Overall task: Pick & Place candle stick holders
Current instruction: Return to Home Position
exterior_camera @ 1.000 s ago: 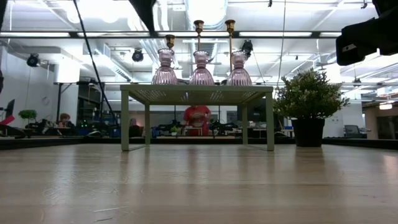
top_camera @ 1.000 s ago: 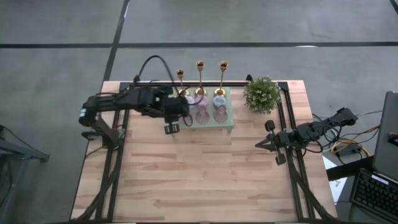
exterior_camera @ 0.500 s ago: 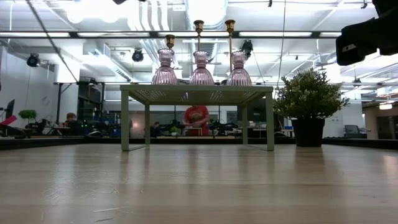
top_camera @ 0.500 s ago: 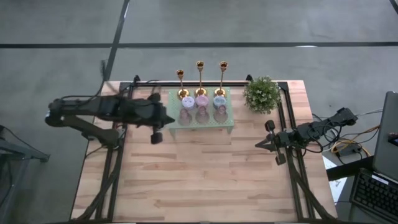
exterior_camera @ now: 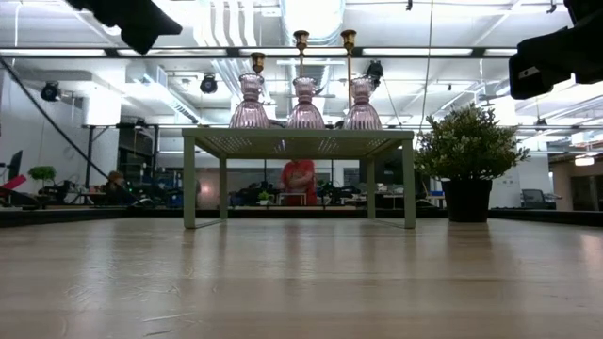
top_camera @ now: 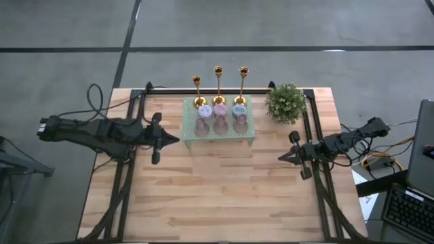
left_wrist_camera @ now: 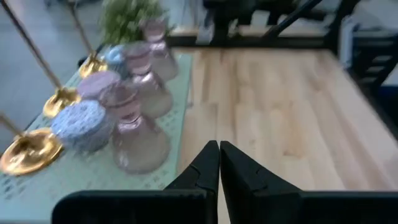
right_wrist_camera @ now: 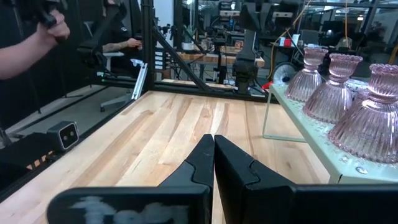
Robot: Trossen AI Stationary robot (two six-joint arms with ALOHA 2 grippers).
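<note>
The work surface is a light wooden plank table (top_camera: 217, 196) standing on a grey concrete floor (top_camera: 285, 24), which is crossed by dark seam lines beyond the table's far edge. Past the table's right edge, level with its near right corner, a desk carries a keyboard (top_camera: 409, 211). The room behind the far edge is an open workshop with a white wall (exterior_camera: 24, 122), long ceiling light strips (exterior_camera: 113, 52), exposed pale ducts (exterior_camera: 226, 24) and a row of cluttered workbenches (exterior_camera: 141, 200).
</note>
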